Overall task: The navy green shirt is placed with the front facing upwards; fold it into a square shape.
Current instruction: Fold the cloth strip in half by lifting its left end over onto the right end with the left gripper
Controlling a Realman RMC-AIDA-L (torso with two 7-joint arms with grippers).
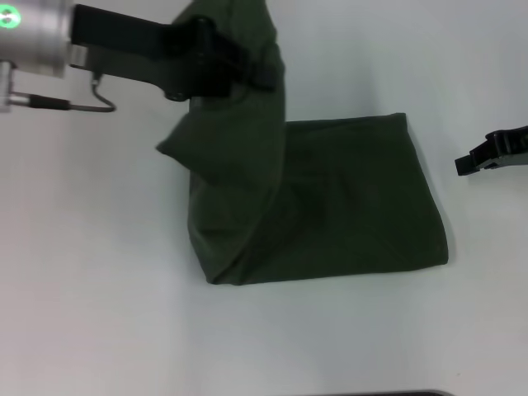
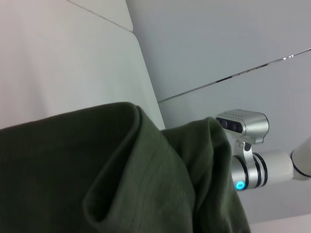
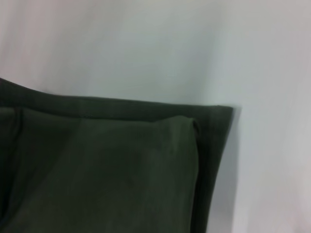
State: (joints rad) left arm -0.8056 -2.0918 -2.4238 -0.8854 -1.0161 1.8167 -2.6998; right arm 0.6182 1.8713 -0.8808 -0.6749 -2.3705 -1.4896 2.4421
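Note:
The navy green shirt (image 1: 346, 198) lies partly folded on the white table (image 1: 91, 297), with no lettering showing. Its left part is lifted off the table and hangs in a draped fold from my left gripper (image 1: 252, 73), which is shut on the cloth at the top of the head view. In the left wrist view the bunched shirt (image 2: 97, 174) fills the lower half. My right gripper (image 1: 472, 161) hovers over bare table to the right of the shirt, apart from it. The right wrist view shows a flat folded corner of the shirt (image 3: 107, 170).
White tabletop surrounds the shirt on all sides. A dark strip (image 1: 388, 393) shows at the near edge of the table. My right wrist camera (image 2: 243, 127) appears beyond the cloth in the left wrist view.

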